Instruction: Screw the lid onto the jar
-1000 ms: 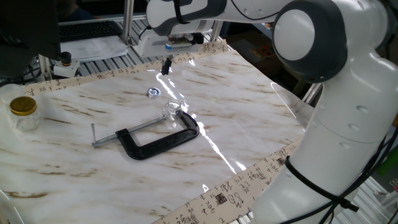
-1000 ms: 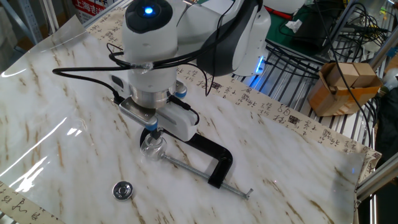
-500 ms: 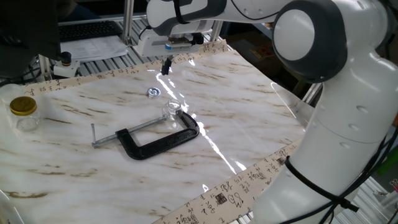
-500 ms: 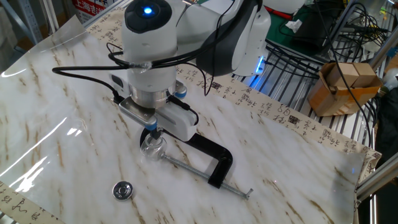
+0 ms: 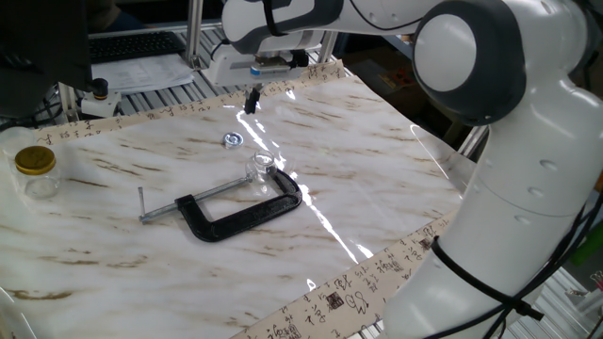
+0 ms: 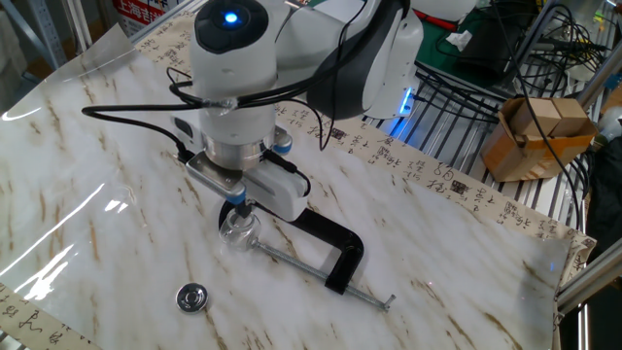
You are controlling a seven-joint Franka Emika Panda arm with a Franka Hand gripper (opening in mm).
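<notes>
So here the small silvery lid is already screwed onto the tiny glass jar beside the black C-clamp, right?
Not quite. The lid lies bare on the table, apart from the jar, as the other fixed view shows. The jar does stand beside the black C-clamp, still open-topped.

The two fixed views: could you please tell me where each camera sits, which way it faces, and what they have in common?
One fixed view: beside the robot's base, looking across the table; big white arm links fill the right, claw at the far side.
The other fixed view: high on the opposite side, looking down at the wrist and claw above the jar.
Shared: jar, lid, black C-clamp.
</notes>
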